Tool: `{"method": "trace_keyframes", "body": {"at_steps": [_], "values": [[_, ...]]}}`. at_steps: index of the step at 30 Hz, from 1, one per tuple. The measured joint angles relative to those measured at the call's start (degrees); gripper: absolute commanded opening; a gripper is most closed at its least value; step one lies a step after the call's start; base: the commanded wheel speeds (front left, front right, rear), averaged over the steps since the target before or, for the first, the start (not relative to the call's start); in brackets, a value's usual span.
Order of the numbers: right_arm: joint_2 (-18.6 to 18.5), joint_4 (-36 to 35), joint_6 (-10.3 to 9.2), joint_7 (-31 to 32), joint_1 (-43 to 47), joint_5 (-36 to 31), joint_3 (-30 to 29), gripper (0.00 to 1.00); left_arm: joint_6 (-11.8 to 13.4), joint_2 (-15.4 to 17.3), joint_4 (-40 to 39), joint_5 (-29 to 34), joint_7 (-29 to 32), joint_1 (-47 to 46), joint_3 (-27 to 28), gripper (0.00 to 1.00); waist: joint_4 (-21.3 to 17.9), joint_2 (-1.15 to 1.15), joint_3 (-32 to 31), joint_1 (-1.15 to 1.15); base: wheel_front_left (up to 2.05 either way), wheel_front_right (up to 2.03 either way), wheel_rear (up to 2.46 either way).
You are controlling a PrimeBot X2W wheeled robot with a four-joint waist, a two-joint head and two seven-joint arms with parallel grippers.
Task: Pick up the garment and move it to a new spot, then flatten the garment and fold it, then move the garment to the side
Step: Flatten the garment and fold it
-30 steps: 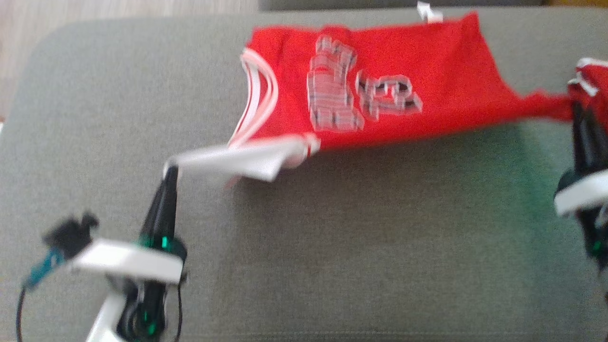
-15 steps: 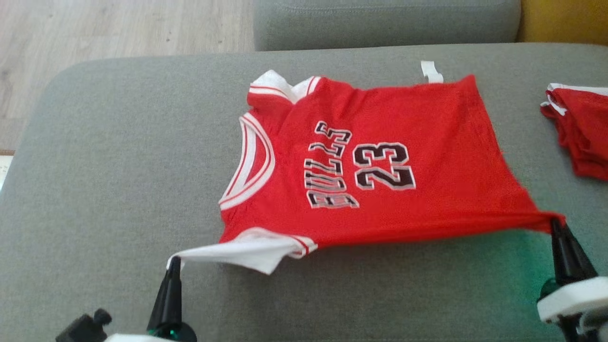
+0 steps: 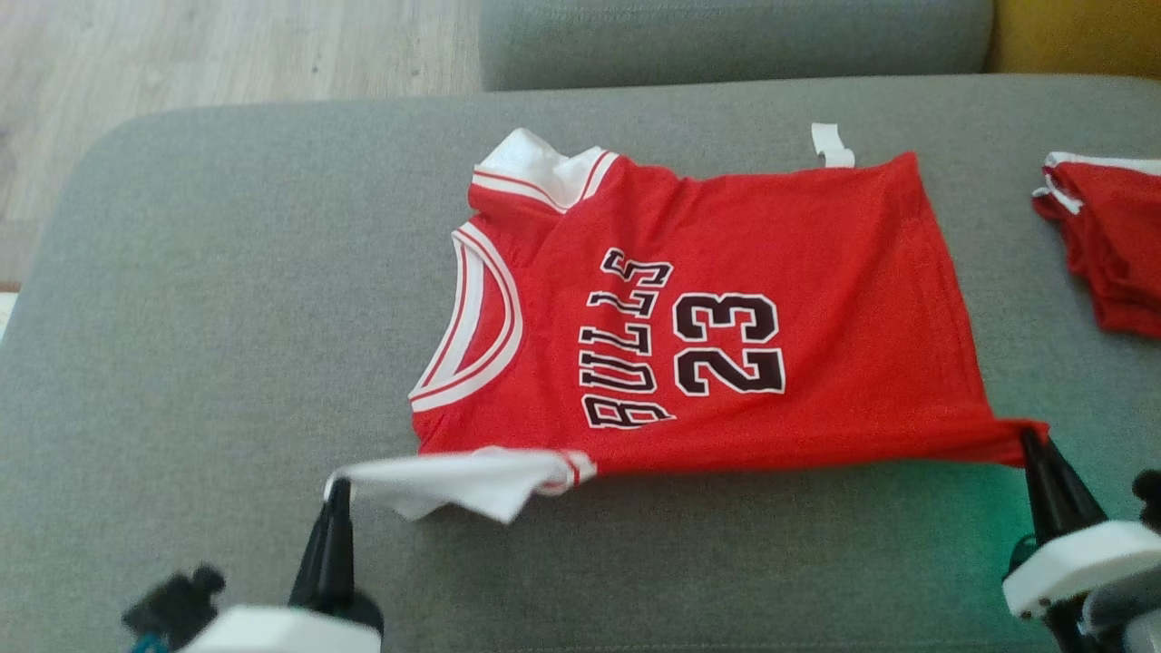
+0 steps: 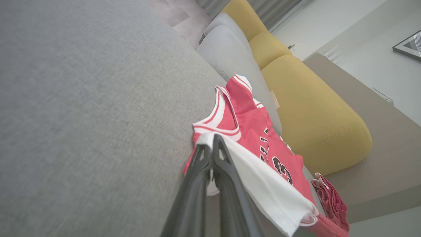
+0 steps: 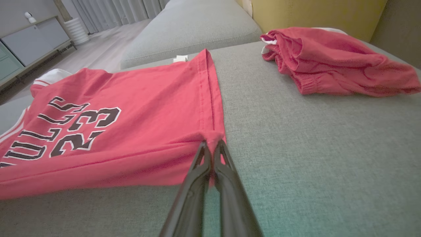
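My left pincer point(image 3: 337, 485) is closed down narrow, its tips pinching the end of a white flap point(image 3: 453, 476) that trails from the near armhole of the jersey point(image 3: 816, 254). In the left wrist view the flap stretches from my fingers toward the rest of the jersey. My right pincer point(image 3: 1029, 440) is closed the same way, clamped on the near corner of the red hem; in the right wrist view the cloth bunches up around the tips.

Between the two grips the jersey's near edge runs in a straight, taut line and looks raised slightly off the grey seat cushion point(image 3: 227, 272). The rest of the jersey lies spread on that cushion, printed side up with "BULLS" and "23" showing. Its neckline points to my left and its hem to my right. The far shoulder strap is crumpled, and a small white tag point(image 3: 830, 145) sticks out at the far hem corner.

To my right, well apart from the jersey, a crumpled red garment point(image 3: 1111, 254) sits on the same cushion. Beyond lie a yellow cushion point(image 4: 312, 108) and wood floor point(image 3: 227, 54).
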Motion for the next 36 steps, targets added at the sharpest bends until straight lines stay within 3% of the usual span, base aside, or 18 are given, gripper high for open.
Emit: {"method": "trace_keyframes", "body": {"at_steps": [10, 26, 27, 28, 29, 36], "values": [[0.21, 4.30, 0.00, 2.44, -9.39, -3.34, -0.76, 0.00, 0.43, -0.73, 9.06, 0.07, 0.01, -16.22, -2.12, 0.00, 0.52, 0.00, 4.88, 0.00, 0.00, 0.00, 0.00], [-1.53, 11.02, -0.01, 1.85, -19.18, -4.81, 2.31, 0.00, 0.35, -1.11, 18.53, 4.79, -0.02, -29.66, -5.19, 0.00, 0.17, 0.00, 11.14, 0.00, 0.00, 0.00, 0.00], [-1.68, 11.47, -0.01, 1.85, -19.48, -4.81, 2.75, 0.29, 0.35, -1.13, 19.07, 4.88, -0.02, -29.80, -5.28, 0.08, 0.23, 0.00, 11.26, 0.00, 0.00, 0.00, 0.00], [-1.71, 11.87, -0.01, 1.81, -19.62, -4.81, 3.01, 0.89, 0.35, -1.13, 19.61, 5.36, -0.02, -29.86, -5.27, 0.67, 0.30, 0.00, 11.34, 0.00, 0.00, 0.00, 0.00], [-1.71, 12.26, -0.01, 1.38, -19.66, -4.81, 3.07, 1.00, 0.36, -1.14, 19.95, 6.13, -0.02, -29.84, -5.05, 1.00, 0.39, 0.00, 11.36, 0.00, 0.00, 0.00, 0.00], [-1.80, 10.50, -0.01, -2.77, -18.97, -4.22, 2.12, 1.00, 0.43, -1.15, 12.36, 9.45, -0.24, -25.54, -0.84, 1.00, 0.40, 0.00, 10.30, 0.00, 0.00, 0.00, 0.00]]}}
